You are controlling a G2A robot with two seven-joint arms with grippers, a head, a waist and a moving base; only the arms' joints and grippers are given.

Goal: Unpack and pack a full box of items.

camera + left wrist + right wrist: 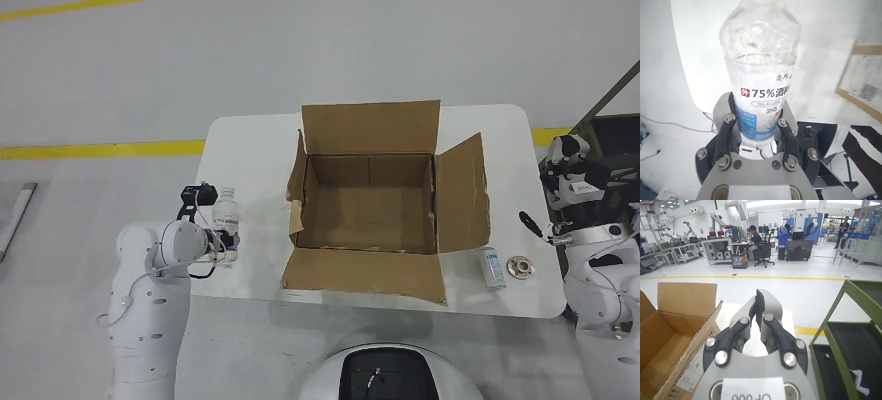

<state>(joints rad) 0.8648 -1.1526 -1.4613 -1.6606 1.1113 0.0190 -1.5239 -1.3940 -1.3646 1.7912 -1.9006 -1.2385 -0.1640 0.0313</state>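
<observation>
clear bottle (761, 79) in left tool (758, 108); open cardboard box (461, 200) nearby

the bottle (759, 75) fills my left fingers (724, 108); past them a raised flap (296, 180) walls the box (370, 168), open only from above. my closed right fingers (772, 308) have a lane between its other flap (462, 195) and a green cart (831, 313).

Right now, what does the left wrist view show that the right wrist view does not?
Left wrist view: the left pincer shut on a clear bottle with a white label.
Right wrist view: the right pincer shut on nothing, and a green cart beside the table.
Both: the open box and the white table.
</observation>
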